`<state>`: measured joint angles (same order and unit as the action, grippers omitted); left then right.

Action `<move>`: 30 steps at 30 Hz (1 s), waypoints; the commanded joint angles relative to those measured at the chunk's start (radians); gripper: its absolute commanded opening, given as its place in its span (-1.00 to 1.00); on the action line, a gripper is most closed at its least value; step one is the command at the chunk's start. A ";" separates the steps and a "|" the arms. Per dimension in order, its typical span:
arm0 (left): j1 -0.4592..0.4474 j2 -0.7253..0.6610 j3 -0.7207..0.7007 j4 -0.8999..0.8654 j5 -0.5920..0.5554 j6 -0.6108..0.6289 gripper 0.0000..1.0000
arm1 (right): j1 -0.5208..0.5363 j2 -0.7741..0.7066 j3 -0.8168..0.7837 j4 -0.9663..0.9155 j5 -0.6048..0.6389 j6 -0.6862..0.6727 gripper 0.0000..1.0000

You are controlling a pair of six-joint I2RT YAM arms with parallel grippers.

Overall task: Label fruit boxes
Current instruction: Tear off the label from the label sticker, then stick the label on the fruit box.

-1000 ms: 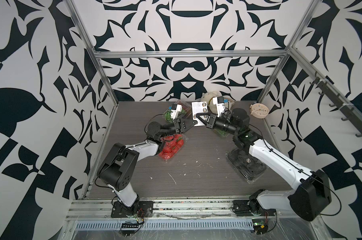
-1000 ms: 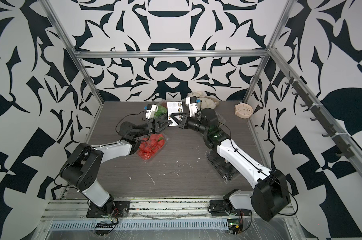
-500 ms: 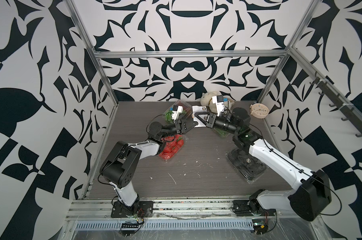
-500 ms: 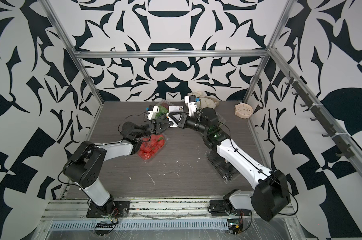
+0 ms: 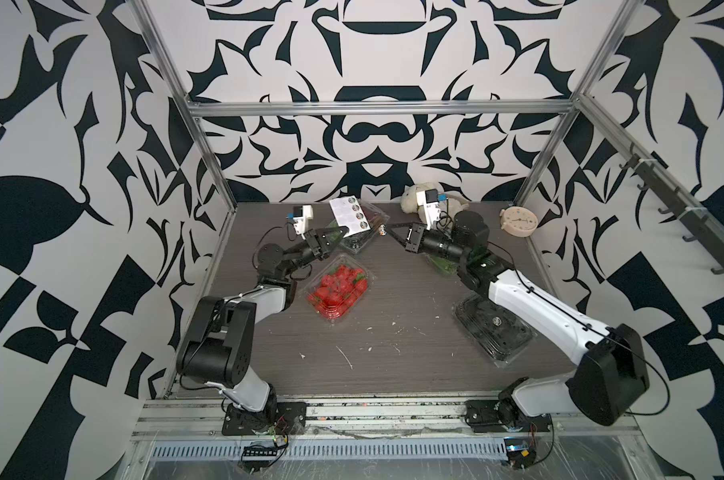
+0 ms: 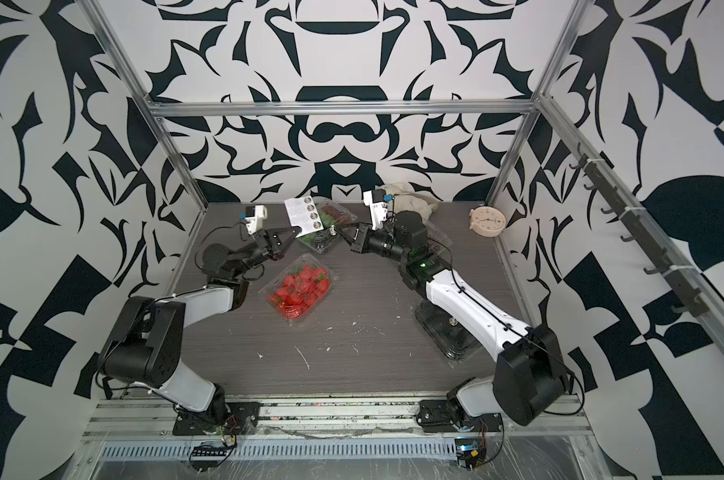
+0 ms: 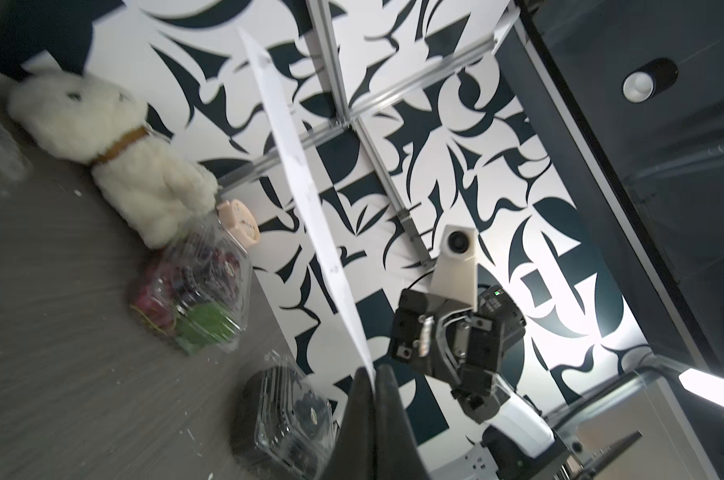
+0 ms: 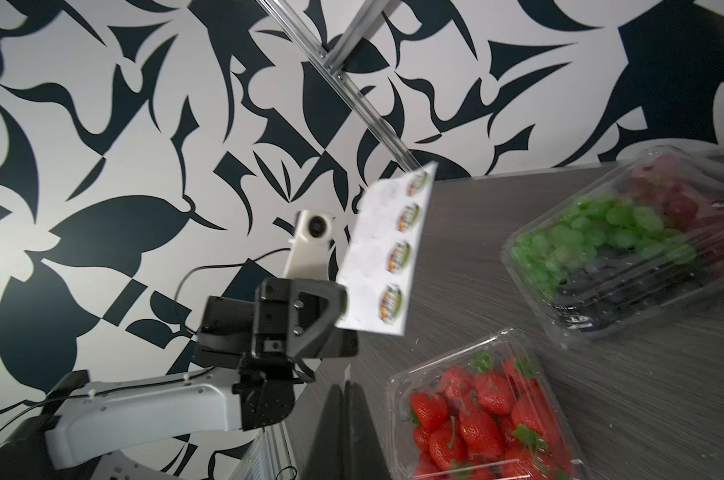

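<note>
Lower right of both top views, the avocado box (image 5: 493, 336) (image 6: 451, 336) is sitting flat on the table (image 5: 393, 365), and my right forearm is partly covering it. Left of centre, the strawberry box (image 5: 338, 291) (image 6: 297, 291) is lying well apart from it, clear of both arms.

Just above the strawberries in frame, my left gripper (image 5: 340, 232) (image 6: 294, 232) is pinching the lower corner of the sticker sheet (image 5: 349, 216) (image 6: 304, 215). Its jaws are pressing onto the paper and holding it off the table. Four printed labels are showing along one edge of the sheet.

Facing it across a small gap, my right gripper (image 5: 389, 229) (image 6: 338, 230) is pressing its jaws together on a single round label (image 5: 381, 230) at the tips.

Behind the raised sheet, the first grape box (image 5: 362, 243) (image 8: 622, 249) is resting on the table at upper centre. The second grape box (image 5: 441, 264) (image 7: 194, 291) is lying beneath my right wrist, mostly hidden in both top views.

Against the far wall, a plush toy (image 5: 410, 199) is lying near upper centre. A clock (image 5: 518, 222) is standing toward the upper right.
</note>
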<state>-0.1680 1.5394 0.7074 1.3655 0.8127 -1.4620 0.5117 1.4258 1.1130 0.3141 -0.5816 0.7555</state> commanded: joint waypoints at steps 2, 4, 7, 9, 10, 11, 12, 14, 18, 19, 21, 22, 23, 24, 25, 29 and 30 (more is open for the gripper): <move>0.056 -0.160 -0.035 -0.144 -0.026 0.092 -1.00 | 0.003 0.072 0.069 0.019 -0.017 -0.008 -1.00; 0.063 -0.253 -0.041 -0.306 -0.055 0.185 -1.00 | 0.016 0.117 0.086 0.014 -0.027 -0.005 -1.00; 0.063 -0.427 -0.046 -0.566 -0.131 0.331 -1.00 | 0.053 0.188 0.128 -0.027 -0.021 -0.017 -1.00; 0.063 -0.518 -0.047 -0.697 -0.175 0.406 -1.00 | 0.080 0.240 0.156 -0.048 -0.023 -0.019 -1.00; 0.064 -0.557 -0.049 -0.745 -0.198 0.431 -1.00 | 0.095 0.270 0.176 -0.063 -0.023 -0.019 -1.00; 0.064 -0.588 -0.053 -0.775 -0.211 0.451 -1.00 | 0.108 0.299 0.193 -0.075 -0.023 -0.016 -1.00; 0.063 -0.617 -0.058 -0.803 -0.221 0.471 -1.00 | 0.123 0.332 0.214 -0.089 -0.025 -0.015 -1.00; 0.063 -0.656 -0.067 -0.831 -0.228 0.491 -1.00 | 0.149 0.395 0.261 -0.123 -0.033 -0.016 -1.00; 0.063 -0.700 -0.078 -0.876 -0.225 0.505 -1.00 | 0.195 0.494 0.338 -0.201 -0.030 -0.029 -1.00; 0.063 -0.708 -0.079 -0.884 -0.225 0.509 -1.00 | 0.205 0.515 0.362 -0.238 -0.023 -0.042 -1.00; 0.063 -0.722 -0.083 -0.892 -0.224 0.513 -1.00 | 0.219 0.548 0.391 -0.271 -0.018 -0.052 -1.00; 0.063 -0.729 -0.083 -0.897 -0.224 0.518 -1.00 | 0.220 0.557 0.396 -0.277 -0.017 -0.046 -1.00; 0.062 -0.734 -0.083 -0.907 -0.226 0.522 -1.00 | 0.222 0.563 0.398 -0.280 -0.016 -0.041 -1.00; 0.064 -0.739 -0.084 -0.915 -0.225 0.529 -1.00 | 0.225 0.568 0.402 -0.294 -0.011 -0.040 -1.00; 0.063 -0.743 -0.085 -0.917 -0.228 0.531 -1.00 | 0.230 0.573 0.403 -0.307 -0.010 -0.041 -1.00; 0.063 -0.743 -0.088 -0.918 -0.227 0.535 -1.00 | 0.236 0.579 0.396 -0.325 -0.006 -0.045 -1.00; 0.063 -0.742 -0.090 -0.915 -0.226 0.535 -1.00 | 0.236 0.576 0.392 -0.327 0.000 -0.045 -1.00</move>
<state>-0.1059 0.8051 0.6277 0.4610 0.5892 -0.9527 0.7452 2.0304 1.4677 -0.0044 -0.5938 0.7300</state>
